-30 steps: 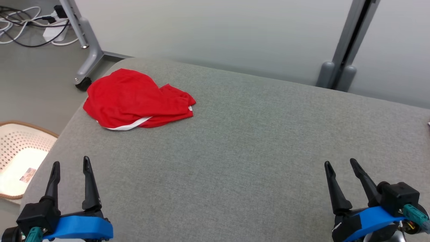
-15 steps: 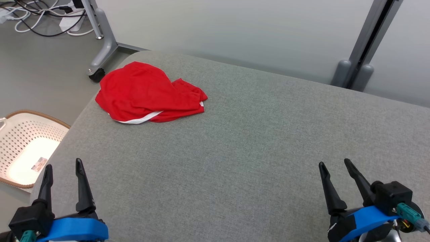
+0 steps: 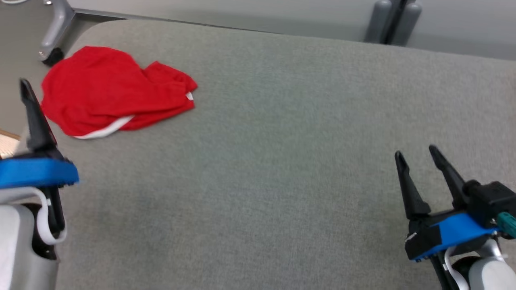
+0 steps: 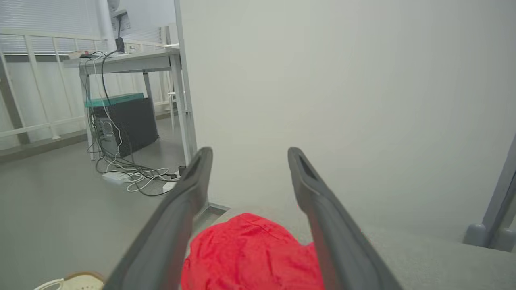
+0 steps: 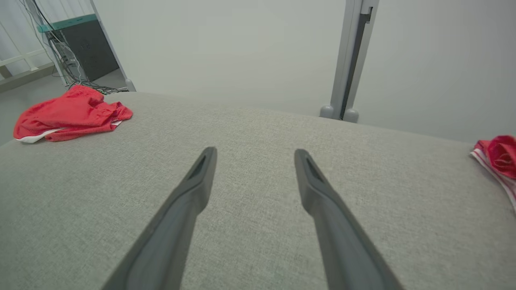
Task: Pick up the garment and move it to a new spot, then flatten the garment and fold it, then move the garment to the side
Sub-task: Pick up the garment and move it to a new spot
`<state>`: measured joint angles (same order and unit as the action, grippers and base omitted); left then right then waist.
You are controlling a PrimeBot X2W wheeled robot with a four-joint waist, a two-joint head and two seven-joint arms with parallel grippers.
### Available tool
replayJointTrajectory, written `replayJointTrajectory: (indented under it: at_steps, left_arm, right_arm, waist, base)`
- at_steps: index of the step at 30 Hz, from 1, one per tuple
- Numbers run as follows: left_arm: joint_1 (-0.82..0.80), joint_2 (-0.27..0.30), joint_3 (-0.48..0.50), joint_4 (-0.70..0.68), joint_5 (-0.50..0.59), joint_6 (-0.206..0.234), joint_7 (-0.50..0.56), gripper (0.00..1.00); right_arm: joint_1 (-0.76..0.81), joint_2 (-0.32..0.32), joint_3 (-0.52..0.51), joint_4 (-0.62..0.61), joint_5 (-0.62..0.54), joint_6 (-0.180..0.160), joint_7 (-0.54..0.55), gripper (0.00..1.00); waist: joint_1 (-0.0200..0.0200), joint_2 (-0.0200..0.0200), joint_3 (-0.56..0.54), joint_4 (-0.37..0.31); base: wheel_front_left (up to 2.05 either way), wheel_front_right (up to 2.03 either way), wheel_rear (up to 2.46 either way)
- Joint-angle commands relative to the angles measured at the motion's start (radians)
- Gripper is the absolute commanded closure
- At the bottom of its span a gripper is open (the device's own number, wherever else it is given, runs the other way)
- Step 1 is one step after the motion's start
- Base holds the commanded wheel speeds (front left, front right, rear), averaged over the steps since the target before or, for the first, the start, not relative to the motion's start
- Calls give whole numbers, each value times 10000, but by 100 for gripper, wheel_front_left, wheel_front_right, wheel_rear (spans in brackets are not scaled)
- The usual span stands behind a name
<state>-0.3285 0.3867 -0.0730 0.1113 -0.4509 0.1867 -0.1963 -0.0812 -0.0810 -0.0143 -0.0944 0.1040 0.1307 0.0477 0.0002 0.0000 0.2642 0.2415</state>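
- Garment (image 3: 113,94): red cloth, crumpled into a low heap on the far left corner of the grey cushioned surface (image 3: 282,161), close to its rounded edge. A white hem band (image 3: 105,129) runs along the near side.
- Left gripper (image 4: 250,152): fingers spread wide with nothing between them. In the left wrist view I see the red cloth ahead of and below the fingers, untouched.
- Right gripper (image 3: 416,151): fingers likewise apart and empty, over bare cushion at the near right, well apart from the garment.
- Second red-and-white piece (image 5: 498,157): lies at the right edge of the surface. Because my left arm points at the left heap, I take that heap as the piece in hand.
- Handling, as I judge it: thin, light and limp. It should sag and drape once lifted, and its layers may part, so a shallow pinch could catch only the top one.
- Hold, as I judge it: the hem band looks thicker and firmer. I would pinch there, or on the raised fold at the heap's right lobe.
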Motion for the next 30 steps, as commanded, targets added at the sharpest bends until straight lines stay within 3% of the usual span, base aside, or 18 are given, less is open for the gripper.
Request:
replayJointTrajectory:
  at_steps: [1, 15, 21, 30]
  left_arm:
    - [-661, 144, 115, 273, -60, -110, 18, 0]
    - [-4718, 1343, 524, 3630, -500, -1019, 427, 0]
    - [-5738, 1244, 220, 5610, -683, -1493, 1012, 0]
    - [-6141, 790, -244, 7988, -1168, -2037, 2939, 0]
  right_arm:
    - [-266, -179, -97, -204, -108, 2, 55, 0]
    - [-1188, -540, -594, -2011, -386, 2, 542, 0]
    - [-1250, -640, -834, -2422, -394, 2, 647, 0]
    - [-1397, -594, -860, -2537, -448, 2, 699, 0]
  waist:
    - [-2, 0, 404, -131]
    - [-2, 0, 2871, -1297]
    - [-2, 0, 3453, -1429]
    - [-2, 0, 3631, -1412]
  base:
    - [0, 0, 0]
    - [0, 0, 0]
    - [0, 0, 0]
    - [0, 0, 0]
